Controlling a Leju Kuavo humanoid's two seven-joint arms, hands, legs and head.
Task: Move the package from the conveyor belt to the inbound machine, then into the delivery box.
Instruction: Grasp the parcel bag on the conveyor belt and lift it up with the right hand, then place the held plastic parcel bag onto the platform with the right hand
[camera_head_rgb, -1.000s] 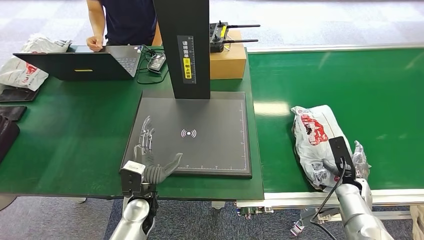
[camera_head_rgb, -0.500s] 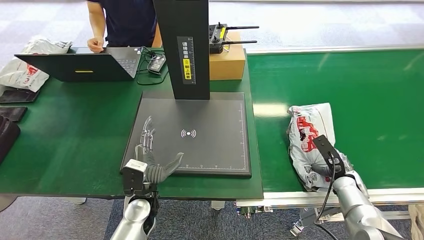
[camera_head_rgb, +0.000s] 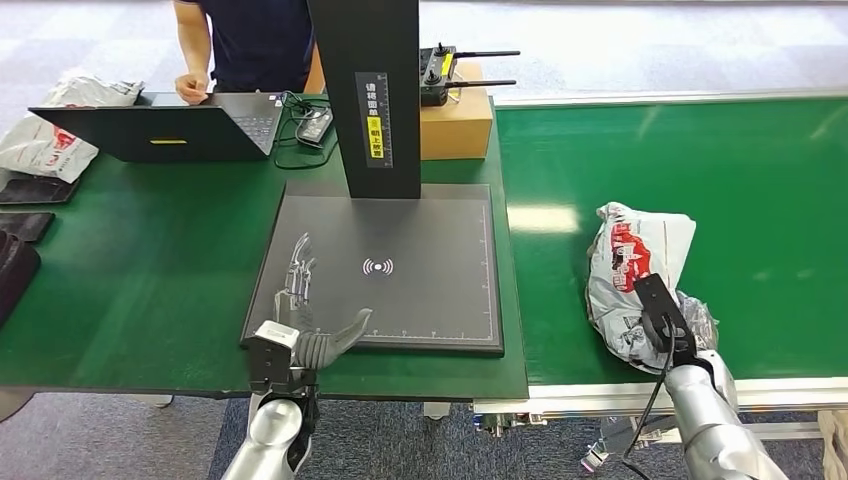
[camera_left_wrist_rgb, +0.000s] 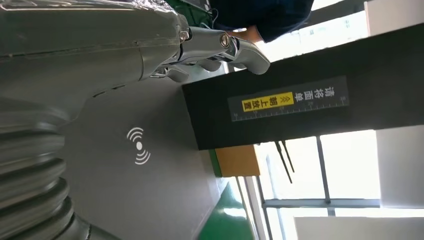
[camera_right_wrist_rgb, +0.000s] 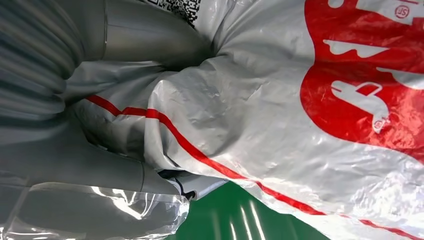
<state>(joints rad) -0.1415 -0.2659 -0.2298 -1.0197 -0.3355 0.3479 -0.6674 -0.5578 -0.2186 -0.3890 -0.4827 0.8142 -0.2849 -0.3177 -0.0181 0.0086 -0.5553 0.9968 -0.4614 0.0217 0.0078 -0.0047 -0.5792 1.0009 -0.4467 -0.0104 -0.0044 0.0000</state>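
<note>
The package (camera_head_rgb: 632, 268), a white plastic bag with red print, lies bunched up on the green conveyor belt (camera_head_rgb: 740, 180), its far end raised. My right hand (camera_head_rgb: 688, 335) grips its near end. In the right wrist view the thumb (camera_right_wrist_rgb: 150, 45) presses into the bag (camera_right_wrist_rgb: 310, 110) and the fingers wrap under it. The inbound machine's dark plate (camera_head_rgb: 430, 290) with a black column (camera_head_rgb: 365, 90) stands left of the belt. My left hand (camera_head_rgb: 305, 322) hovers open over the plate's front left corner, with its fingers (camera_left_wrist_rgb: 220, 45) spread above the plate (camera_left_wrist_rgb: 150, 185).
A person (camera_head_rgb: 250, 40) stands behind the table at an open laptop (camera_head_rgb: 160, 130). A cardboard box (camera_head_rgb: 455, 122) with a remote controller (camera_head_rgb: 440, 70) sits behind the plate. Other bagged packages (camera_head_rgb: 45, 140) and dark items (camera_head_rgb: 15, 265) lie at the table's left end.
My right hand has closed on the package and tipped it; its far end has risen and swung to the right. The left hand has barely moved.
</note>
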